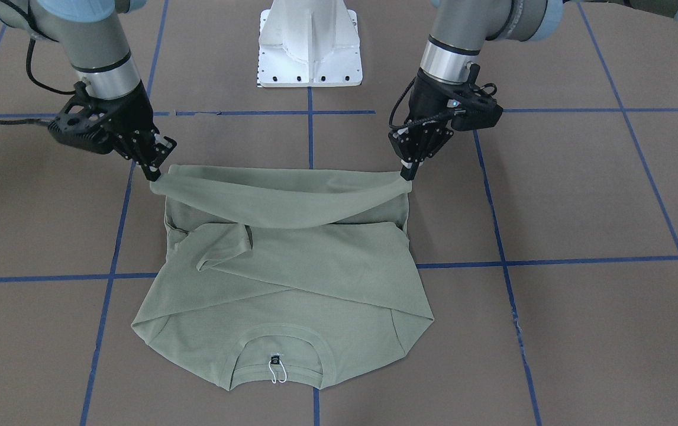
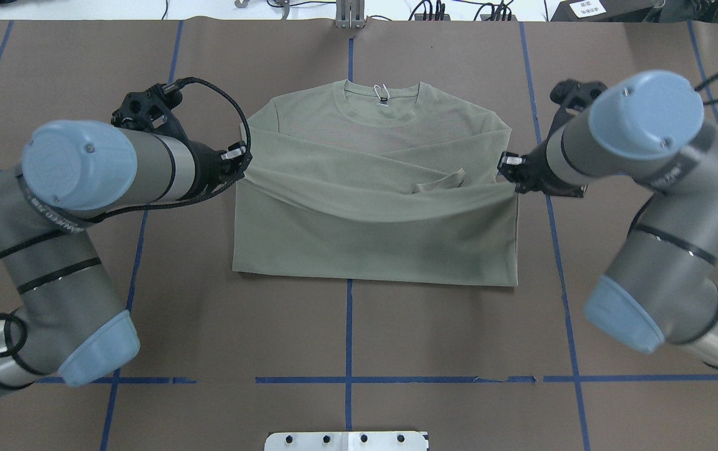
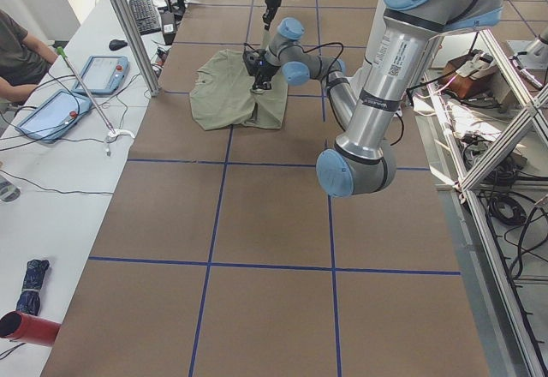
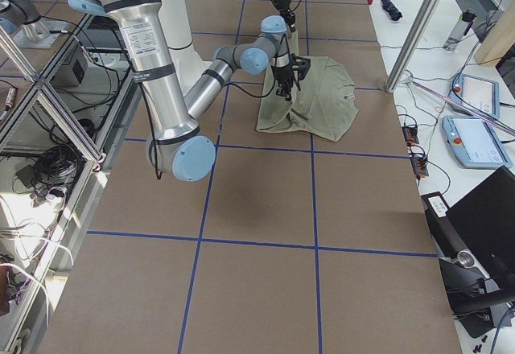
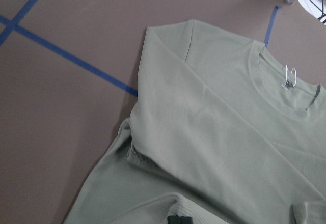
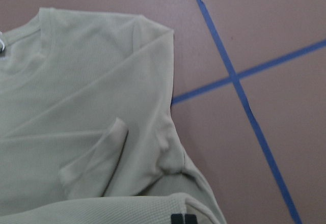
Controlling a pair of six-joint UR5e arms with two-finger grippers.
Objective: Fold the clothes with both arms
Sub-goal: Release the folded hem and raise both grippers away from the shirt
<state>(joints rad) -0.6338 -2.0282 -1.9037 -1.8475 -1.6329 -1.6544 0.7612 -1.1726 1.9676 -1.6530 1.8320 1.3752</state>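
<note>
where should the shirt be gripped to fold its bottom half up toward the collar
Grip the shirt at its two hem corners, each pinched from its outer side, as the left gripper and right gripper hold it now. The hem is one long straight edge. Held at both ends, it sags only in the middle and should carry over evenly toward the collar.

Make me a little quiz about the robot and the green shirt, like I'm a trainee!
1. True or false: the left claw and right claw both pinch the shirt's bottom edge.
2. The sleeves are: A) spread out sideways, B) crossed over the chest, C) tied in a knot.
3. Fill in: the white tag hangs at the shirt's ____.
Key: 1 true; 2 B; 3 neck.
</note>
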